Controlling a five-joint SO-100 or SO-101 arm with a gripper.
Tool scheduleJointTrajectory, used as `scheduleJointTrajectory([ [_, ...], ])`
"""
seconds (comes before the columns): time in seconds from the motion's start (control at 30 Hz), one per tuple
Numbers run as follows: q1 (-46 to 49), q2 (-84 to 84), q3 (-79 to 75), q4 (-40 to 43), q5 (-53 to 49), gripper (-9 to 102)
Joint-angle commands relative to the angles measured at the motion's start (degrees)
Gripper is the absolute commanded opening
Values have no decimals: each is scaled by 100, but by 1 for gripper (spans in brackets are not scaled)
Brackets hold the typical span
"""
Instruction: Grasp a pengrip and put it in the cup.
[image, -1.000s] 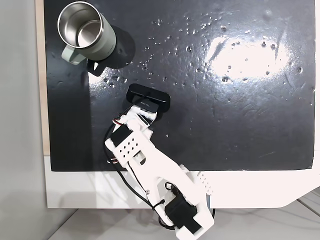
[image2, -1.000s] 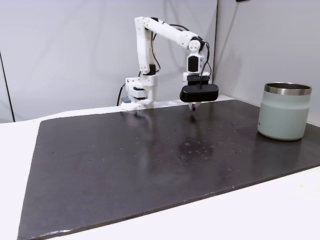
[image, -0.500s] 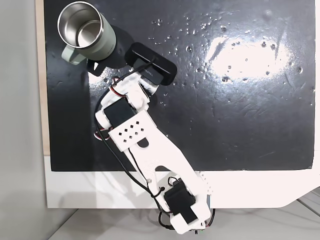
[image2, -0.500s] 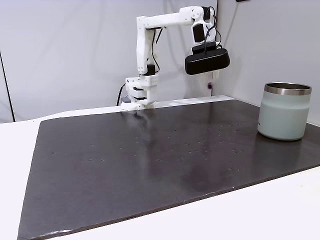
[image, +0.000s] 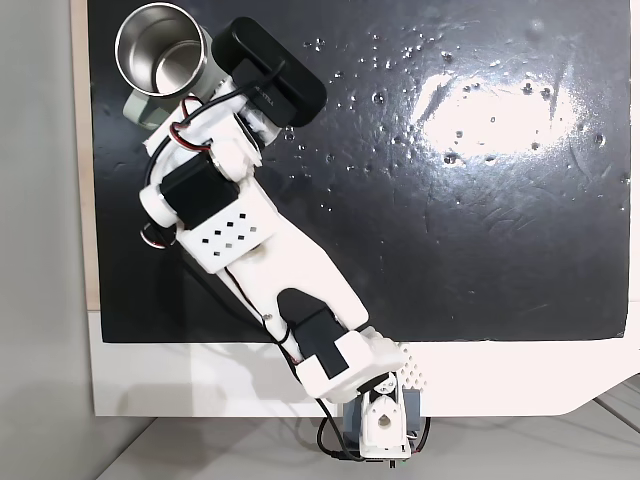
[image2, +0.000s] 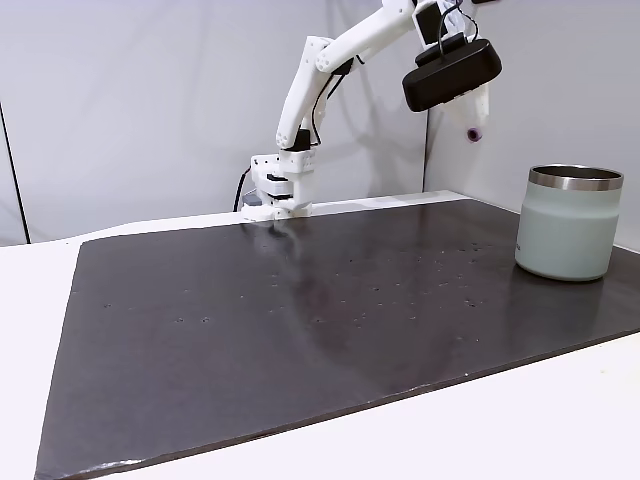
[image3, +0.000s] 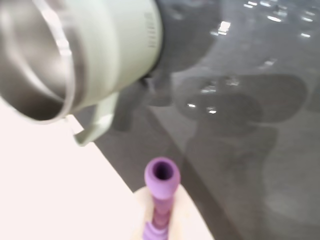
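The grasp is done: the end effector (image2: 474, 122) is pinching the pengrip (image3: 161, 192), which sticks out from between the fingers in the wrist view and hangs as a small purple speck below the arm's tip in the side fixed view. The arm carries it high above the dark mat (image2: 300, 320) on the desk (image2: 520, 420), well clear of the surface. The cup (image2: 569, 222) stands upright near the mat's corner, open end up. Seen from above, the arm's tip is just beside the cup's rim, not yet over the opening. What is left, by my reading, is a short move over the mouth, then the release so the pengrip drops inside.
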Motion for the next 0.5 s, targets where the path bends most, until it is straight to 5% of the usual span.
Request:
scheduleJointTrajectory([
  [0.0,97,-167,-861,-158,70,0],
  [0.47,290,-1477,-3190,-923,70,0],
])
